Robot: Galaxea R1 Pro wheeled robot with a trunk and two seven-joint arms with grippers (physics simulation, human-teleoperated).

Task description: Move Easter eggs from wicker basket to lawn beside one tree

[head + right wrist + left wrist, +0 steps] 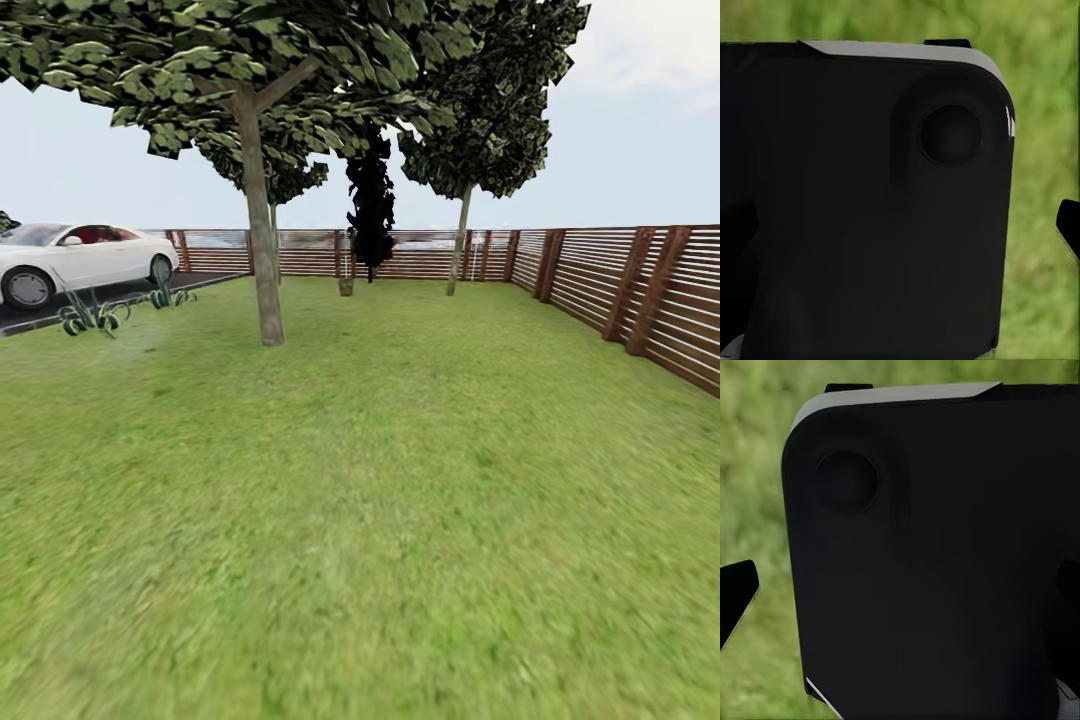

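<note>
No writing anywhere. Rough green lawn (400, 520), pale straight-trunked tree (262, 250), slatted wooden fence (640, 290) behind it. Can't tell either gripper's grip; smooth black housing (937, 562) blocks.

A brown slatted fence (620, 290) runs from centre to the right edge under a pale sky (640, 130). At left, a white car (75, 260) sits on dark paving (120, 292), with 2 spiky plants (92, 315) beside it.

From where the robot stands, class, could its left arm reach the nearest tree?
Probably not: the tree stands well off across open lawn, nothing blocking. The robot would likely have to drive closer first.
</note>
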